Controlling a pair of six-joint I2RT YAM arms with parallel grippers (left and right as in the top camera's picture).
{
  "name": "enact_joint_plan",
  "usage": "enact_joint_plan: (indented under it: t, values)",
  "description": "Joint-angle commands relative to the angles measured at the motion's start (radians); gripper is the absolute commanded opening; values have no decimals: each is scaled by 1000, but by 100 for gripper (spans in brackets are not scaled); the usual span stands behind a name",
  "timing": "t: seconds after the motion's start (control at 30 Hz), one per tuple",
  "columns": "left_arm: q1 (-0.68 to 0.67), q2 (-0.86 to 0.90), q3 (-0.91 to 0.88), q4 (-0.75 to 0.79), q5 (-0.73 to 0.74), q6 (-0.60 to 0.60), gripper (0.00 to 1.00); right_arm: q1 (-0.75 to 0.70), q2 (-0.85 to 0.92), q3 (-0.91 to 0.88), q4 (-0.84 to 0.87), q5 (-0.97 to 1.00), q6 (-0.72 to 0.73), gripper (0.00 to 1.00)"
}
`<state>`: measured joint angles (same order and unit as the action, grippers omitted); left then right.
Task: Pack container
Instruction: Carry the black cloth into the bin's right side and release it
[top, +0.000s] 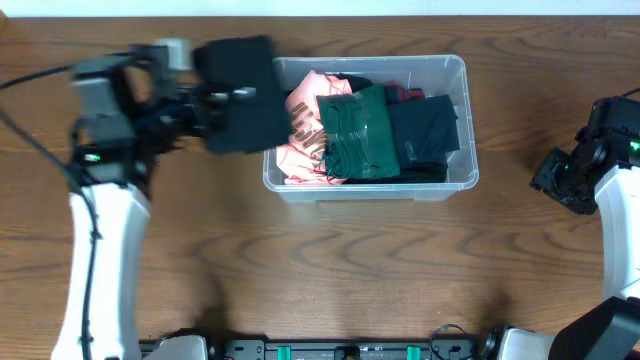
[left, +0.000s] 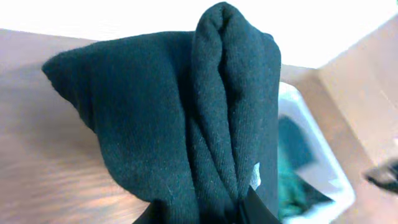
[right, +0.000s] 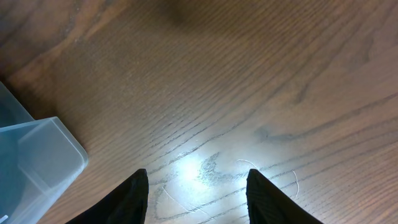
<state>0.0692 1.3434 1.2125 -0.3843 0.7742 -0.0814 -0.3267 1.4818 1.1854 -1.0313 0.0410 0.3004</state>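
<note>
My left gripper (left: 205, 211) is pinching a folded black knit garment (top: 240, 95), jaws clamping its bunched edge. I am holding it raised beside the container's left rim, high enough, I judge, to clear the wall.

My right gripper (right: 198, 193) is hanging with jaws spread, gripping nothing, over the bare table (top: 330, 270) to the right, likely standing clear.

The container (top: 370, 188) is sitting mid-table: clear plastic with rounded corners, carrying a pink garment (top: 300, 130), a green one (top: 358, 130) and a dark one (top: 425, 130).
</note>
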Motion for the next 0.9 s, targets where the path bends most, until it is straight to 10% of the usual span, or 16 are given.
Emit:
enact_joint_plan:
  t: [0.0,0.33,0.87]
  values:
    - [-170,-26,31,34,-90,-63,6,1,-5,-3,-2,3,-2,49]
    - [-592,132,31,304,-394,-274,6,1,-5,-3,-9,-2,-2,49]
    - [-670,473,31,709,-409,-578,6,1,-5,-3,-8,-8,-2,49]
